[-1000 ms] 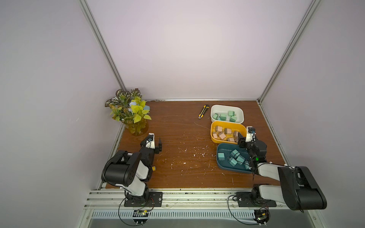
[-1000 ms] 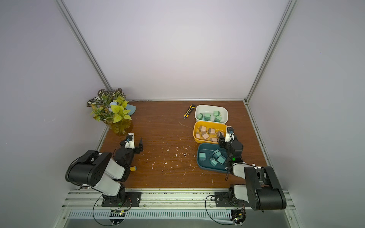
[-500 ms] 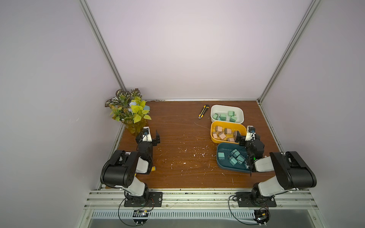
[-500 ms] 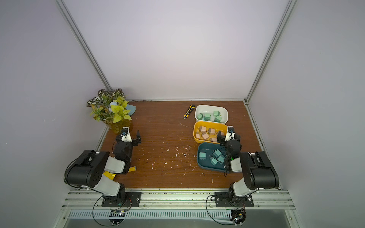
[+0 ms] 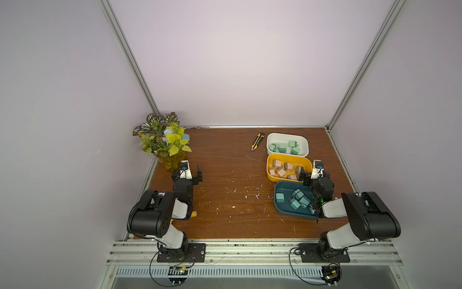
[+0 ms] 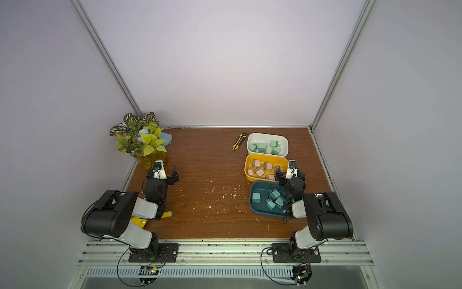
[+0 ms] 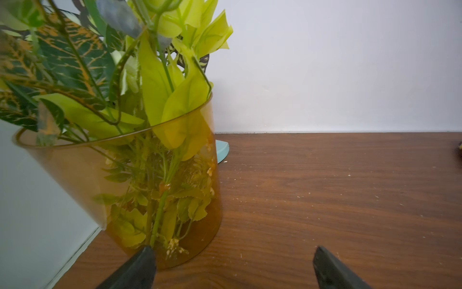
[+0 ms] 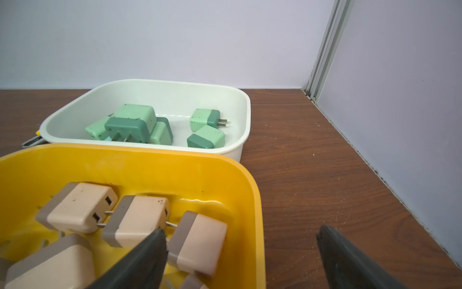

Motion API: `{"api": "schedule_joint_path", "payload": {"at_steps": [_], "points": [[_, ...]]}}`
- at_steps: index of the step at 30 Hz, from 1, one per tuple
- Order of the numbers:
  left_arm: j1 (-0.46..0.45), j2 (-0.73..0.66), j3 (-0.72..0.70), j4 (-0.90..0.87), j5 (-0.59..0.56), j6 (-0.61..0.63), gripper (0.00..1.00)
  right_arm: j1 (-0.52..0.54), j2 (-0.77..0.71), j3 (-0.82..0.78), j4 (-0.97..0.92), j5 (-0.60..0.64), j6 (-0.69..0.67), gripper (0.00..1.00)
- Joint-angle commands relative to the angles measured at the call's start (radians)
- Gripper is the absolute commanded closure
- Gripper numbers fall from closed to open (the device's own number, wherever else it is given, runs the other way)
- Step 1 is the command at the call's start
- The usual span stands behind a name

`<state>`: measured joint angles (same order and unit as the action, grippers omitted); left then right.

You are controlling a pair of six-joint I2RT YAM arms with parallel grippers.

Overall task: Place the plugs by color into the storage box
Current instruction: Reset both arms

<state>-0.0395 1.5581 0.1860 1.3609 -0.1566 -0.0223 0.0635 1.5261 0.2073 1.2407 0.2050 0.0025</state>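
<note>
The plugs lie sorted in three boxes at the table's right. Mint green plugs [image 8: 135, 120] sit in the white box [image 8: 246, 100], pale pink plugs [image 8: 82, 207] in the yellow box [image 8: 150, 170], and teal-blue plugs [image 5: 297, 194] in the dark teal box [image 5: 282, 209]. My right gripper [image 8: 241, 231] is open and empty, straddling the yellow box's near corner, one finger above a pink plug and the other over bare table. In a top view it [image 5: 308, 176] sits between the yellow and teal boxes. My left gripper [image 7: 233, 252] is open and empty, low over the table beside the vase.
An amber vase of artificial leaves [image 7: 175, 175] stands at the back left, close to my left fingers, with a pale blue object [image 7: 222, 151] behind it. A yellow-black utility knife [image 5: 257, 141] lies left of the white box. A yellow-handled object [image 6: 167, 214] lies under the left arm. White crumbs dot the wood.
The left gripper has shifted toward the vase; the right gripper has stayed by the yellow box's edge.
</note>
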Motion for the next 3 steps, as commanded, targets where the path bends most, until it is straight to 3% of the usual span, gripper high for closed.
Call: {"api": "schedule_joint_path", "payload": {"at_steps": [1, 3], "points": [[0.021, 0.002, 0.012, -0.019, 0.052, 0.001, 0.01, -0.001, -0.012, 0.015, 0.019, 0.016, 0.014, 0.00], [0.019, 0.000, 0.008, -0.012, 0.050, -0.001, 0.00, 0.000, -0.013, 0.013, 0.023, 0.015, 0.014, 0.00]]}}
